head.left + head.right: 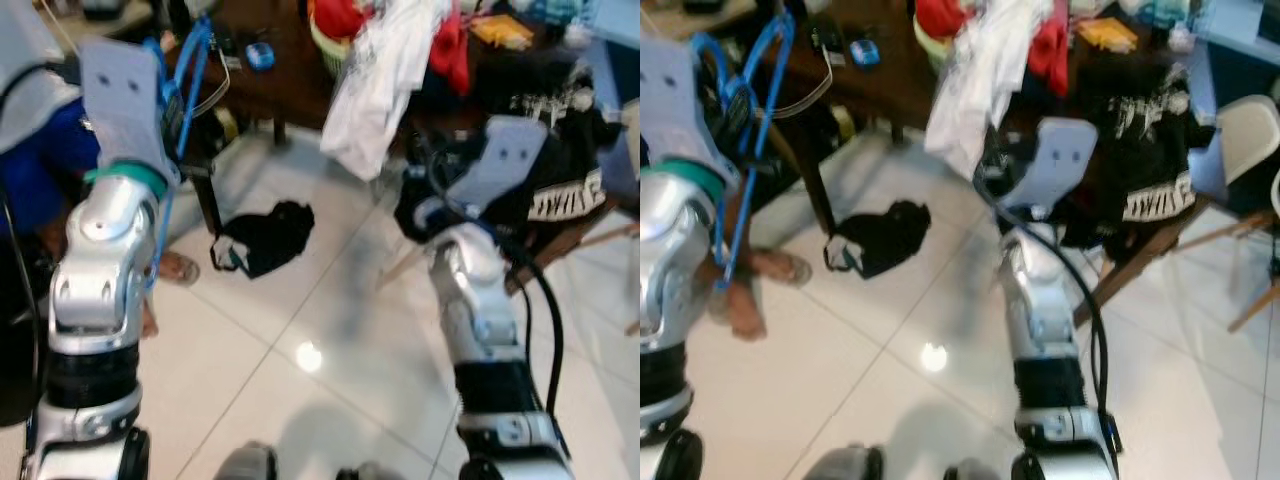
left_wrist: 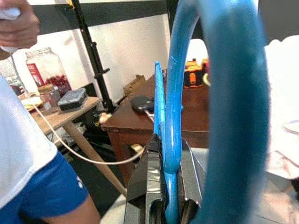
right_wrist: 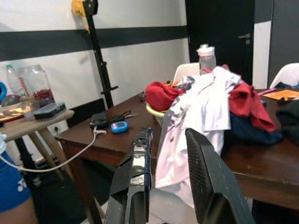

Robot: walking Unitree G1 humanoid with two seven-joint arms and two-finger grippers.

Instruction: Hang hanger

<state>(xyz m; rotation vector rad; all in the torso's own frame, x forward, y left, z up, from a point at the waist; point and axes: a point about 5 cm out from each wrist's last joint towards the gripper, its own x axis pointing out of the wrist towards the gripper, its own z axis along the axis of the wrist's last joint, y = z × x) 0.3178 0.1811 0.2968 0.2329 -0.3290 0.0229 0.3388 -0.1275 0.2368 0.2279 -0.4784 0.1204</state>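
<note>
A blue plastic hanger (image 1: 190, 75) is held up at the left by my left gripper (image 2: 169, 177), which is shut on its thin bar; the hanger's wide blue hook (image 2: 233, 93) curves close past the wrist camera. My right gripper (image 3: 170, 154) is raised at the right, open, with nothing between its fingers (image 3: 205, 177). It points toward a dark wooden table (image 3: 117, 140) with a heap of clothes: a white shirt (image 3: 201, 116) hanging over the edge and red garments (image 3: 161, 95).
A person in a white top and blue shorts (image 2: 32, 182) stands close at my left, feet (image 1: 760, 270) on the tiled floor. A black garment (image 1: 265, 235) lies on the floor. A black stand pole (image 3: 100, 60), a side table (image 3: 32, 121) and chairs (image 1: 1250, 130) surround the table.
</note>
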